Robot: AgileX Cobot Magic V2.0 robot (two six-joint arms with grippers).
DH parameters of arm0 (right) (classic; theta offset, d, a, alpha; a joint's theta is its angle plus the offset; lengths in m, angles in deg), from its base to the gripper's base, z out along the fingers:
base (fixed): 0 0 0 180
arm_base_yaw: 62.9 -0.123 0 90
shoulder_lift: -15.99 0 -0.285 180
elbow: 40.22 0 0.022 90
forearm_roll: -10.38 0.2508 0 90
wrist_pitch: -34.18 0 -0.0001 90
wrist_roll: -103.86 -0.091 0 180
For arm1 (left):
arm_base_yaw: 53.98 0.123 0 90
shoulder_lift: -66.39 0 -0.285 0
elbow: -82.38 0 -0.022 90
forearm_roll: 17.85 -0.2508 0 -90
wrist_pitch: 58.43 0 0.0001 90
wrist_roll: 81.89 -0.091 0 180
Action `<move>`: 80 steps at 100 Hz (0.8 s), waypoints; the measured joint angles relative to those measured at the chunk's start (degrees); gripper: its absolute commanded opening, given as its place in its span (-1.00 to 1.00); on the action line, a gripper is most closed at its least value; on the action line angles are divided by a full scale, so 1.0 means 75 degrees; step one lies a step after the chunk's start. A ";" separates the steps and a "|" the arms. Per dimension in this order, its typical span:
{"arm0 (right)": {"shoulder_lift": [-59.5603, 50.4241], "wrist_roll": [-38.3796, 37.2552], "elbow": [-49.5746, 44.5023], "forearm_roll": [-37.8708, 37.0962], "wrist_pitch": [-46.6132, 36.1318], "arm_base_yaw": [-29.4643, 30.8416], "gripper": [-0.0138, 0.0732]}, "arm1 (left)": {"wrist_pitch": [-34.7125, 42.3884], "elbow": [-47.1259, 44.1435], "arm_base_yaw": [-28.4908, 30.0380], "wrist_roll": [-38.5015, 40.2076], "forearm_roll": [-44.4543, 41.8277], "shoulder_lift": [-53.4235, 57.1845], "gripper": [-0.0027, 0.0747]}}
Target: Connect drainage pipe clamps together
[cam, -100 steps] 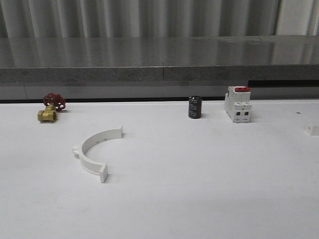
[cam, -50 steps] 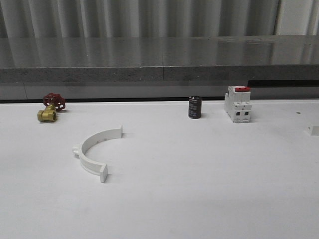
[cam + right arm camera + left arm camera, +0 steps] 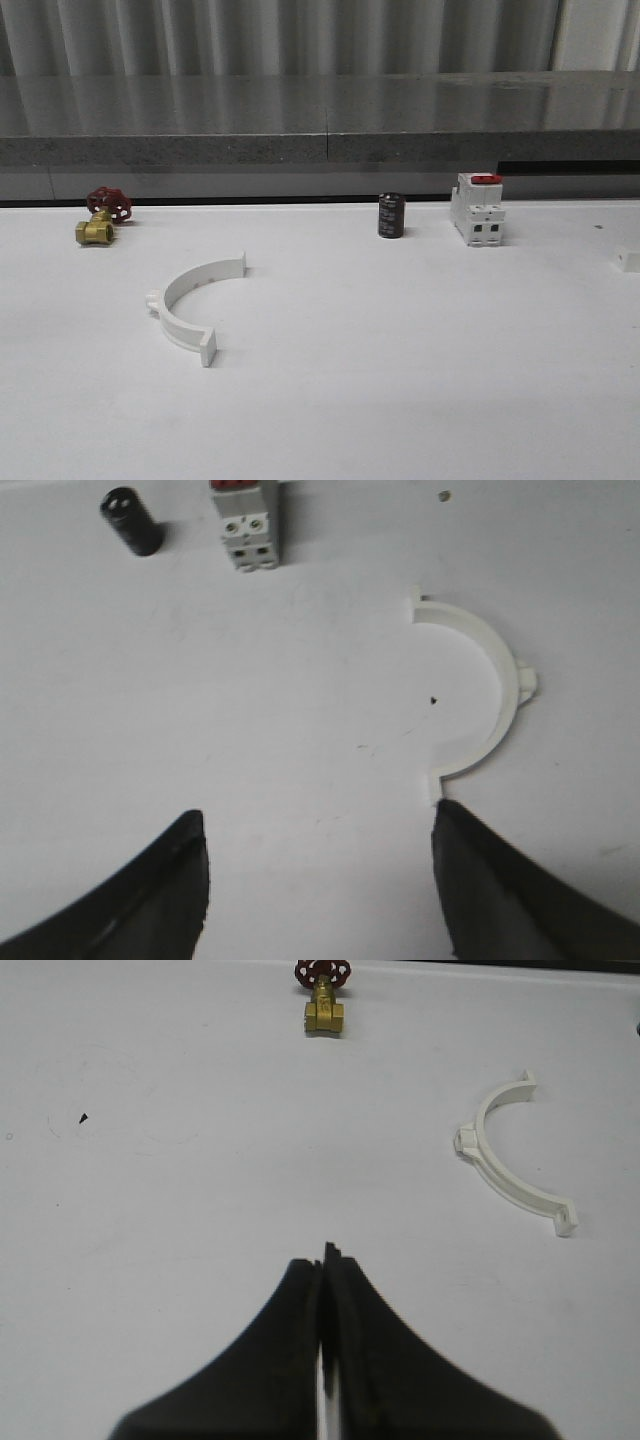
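One white half-ring drainage pipe clamp point(image 3: 185, 305) lies flat on the left part of the table, its open side facing right; the left wrist view shows it too point(image 3: 500, 1155), well off to the side of my left gripper point(image 3: 322, 1260), which is shut with nothing in it. A second white half-ring clamp point(image 3: 490, 695) lies on the table in the right wrist view; its near end tab sits just beyond one finger of my right gripper point(image 3: 318, 825), which is open and empty. At the right edge of the front view a small white piece point(image 3: 629, 261) shows.
A brass valve with a red handwheel point(image 3: 102, 217) stands at the back left, also seen as the valve point(image 3: 324, 998) in the left wrist view. A black cylinder point(image 3: 391, 215) and a white breaker with red switch point(image 3: 477, 209) stand at the back; a grey ledge point(image 3: 320, 140) runs behind the table.
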 measured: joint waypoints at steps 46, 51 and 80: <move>0.4440 0.1883 0.2225 0.0000 0.0295 0.1662 0.44 | 0.0000 0.0000 0.0000 0.0000 0.0000 0.0000 -0.98; 0.4793 0.2081 0.2383 0.0000 0.0295 0.1699 0.44 | 0.0000 0.0000 0.0000 0.0000 0.0000 0.0000 -0.98; 0.5997 0.2752 0.2600 0.0000 -0.0044 0.1875 0.44 | 0.0000 0.0000 0.0000 0.0000 0.0000 0.0000 -0.98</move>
